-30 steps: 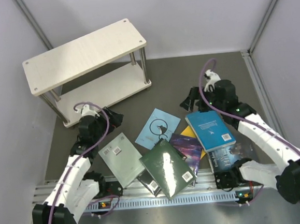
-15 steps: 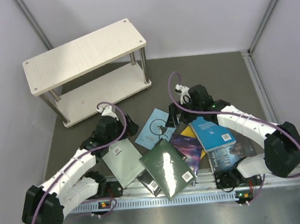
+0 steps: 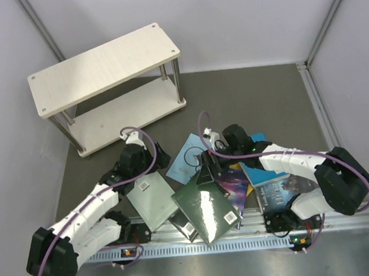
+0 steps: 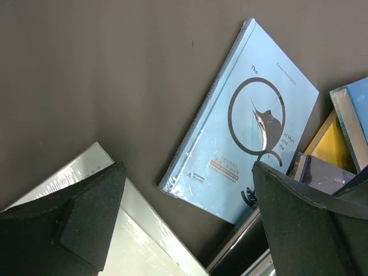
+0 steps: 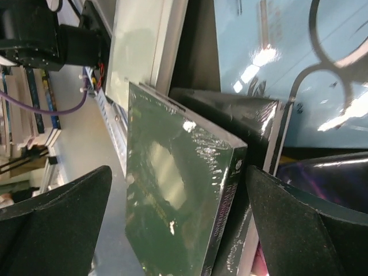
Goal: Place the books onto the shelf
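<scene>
The books lie in a loose pile near the front: a dark green one [image 3: 206, 208] on top, grey-green [image 3: 150, 201] to its left, light blue with a black swirl [image 3: 183, 160] behind, then purple [image 3: 237, 186], bright blue [image 3: 265, 175] and dark blue [image 3: 278, 196]. My left gripper [image 3: 156, 162] hangs open over the grey-green book's [image 4: 135, 247] far corner, beside the light blue book [image 4: 253, 132]. My right gripper [image 3: 207, 169] is open, its fingers straddling the dark green book's [image 5: 172, 213] far corner without touching it. The pale wood shelf [image 3: 102, 71] stands at the back left with nothing on it.
A yellow book [image 4: 330, 144] peeks out under the pile, and a black book [image 5: 241, 121] lies under the dark green one. Grey walls close in on both sides. A metal rail [image 3: 180, 247] runs along the near edge.
My right arm swung left from the bright blue book to the dark green book's far corner. My left arm reached right to the grey-green book's corner, then nearly stopped.
</scene>
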`<state>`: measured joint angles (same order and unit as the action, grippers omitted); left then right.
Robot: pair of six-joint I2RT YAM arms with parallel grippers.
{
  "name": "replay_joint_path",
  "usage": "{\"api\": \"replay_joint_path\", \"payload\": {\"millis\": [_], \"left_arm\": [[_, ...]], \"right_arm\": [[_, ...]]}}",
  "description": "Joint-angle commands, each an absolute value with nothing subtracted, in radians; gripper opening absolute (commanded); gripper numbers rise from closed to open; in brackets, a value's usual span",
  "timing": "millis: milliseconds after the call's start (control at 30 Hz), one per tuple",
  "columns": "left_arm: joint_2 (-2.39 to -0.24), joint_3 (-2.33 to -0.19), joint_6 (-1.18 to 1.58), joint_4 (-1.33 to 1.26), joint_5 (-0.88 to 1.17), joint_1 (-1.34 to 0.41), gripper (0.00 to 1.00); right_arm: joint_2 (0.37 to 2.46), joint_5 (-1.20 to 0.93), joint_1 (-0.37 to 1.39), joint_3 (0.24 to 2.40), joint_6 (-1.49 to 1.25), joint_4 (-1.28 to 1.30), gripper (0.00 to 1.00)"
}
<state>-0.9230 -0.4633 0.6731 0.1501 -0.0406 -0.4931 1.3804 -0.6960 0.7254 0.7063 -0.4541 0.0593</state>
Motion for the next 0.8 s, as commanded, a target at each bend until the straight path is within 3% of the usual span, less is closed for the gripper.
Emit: {"api": "replay_joint_path", "payload": {"millis": [0, 333, 400, 500, 600, 633, 667, 767], "left_arm": [[-0.91, -0.456, 0.657, 0.13, -0.054, -0.497, 0.96], [-0.862, -0.42, 0.664, 0.141, -0.041, -0.497, 0.95], [-0.853, -0.411, 0.667, 0.143, -0.04, -0.497, 0.94], [-0.844, -0.399, 0.676, 0.141, -0.04, -0.497, 0.94], [-0.835, -0.39, 0.68, 0.143, -0.038, -0.497, 0.93], [-0.833, -0.388, 0.683, 0.144, -0.037, -0.499, 0.93], [-0.828, -0.387, 0.683, 0.147, -0.037, -0.499, 0.93], [-0.813, -0.387, 0.681, 0.153, -0.029, -0.499, 0.93]], "right_arm": [[1.391, -0.738, 0.756, 0.675, -0.489, -0.063, 1.0], [1.447, -0.752, 0.776, 0.627, -0.52, -0.156, 1.0], [1.459, -0.762, 0.784, 0.611, -0.54, -0.204, 0.93], [1.479, -0.784, 0.792, 0.591, -0.563, -0.262, 0.67], [1.494, -0.785, 0.793, 0.583, -0.571, -0.281, 0.27], [1.494, -0.781, 0.793, 0.581, -0.569, -0.276, 0.08], [1.491, -0.778, 0.793, 0.58, -0.565, -0.273, 0.02], [1.462, -0.753, 0.792, 0.587, -0.555, -0.247, 0.0]]}}
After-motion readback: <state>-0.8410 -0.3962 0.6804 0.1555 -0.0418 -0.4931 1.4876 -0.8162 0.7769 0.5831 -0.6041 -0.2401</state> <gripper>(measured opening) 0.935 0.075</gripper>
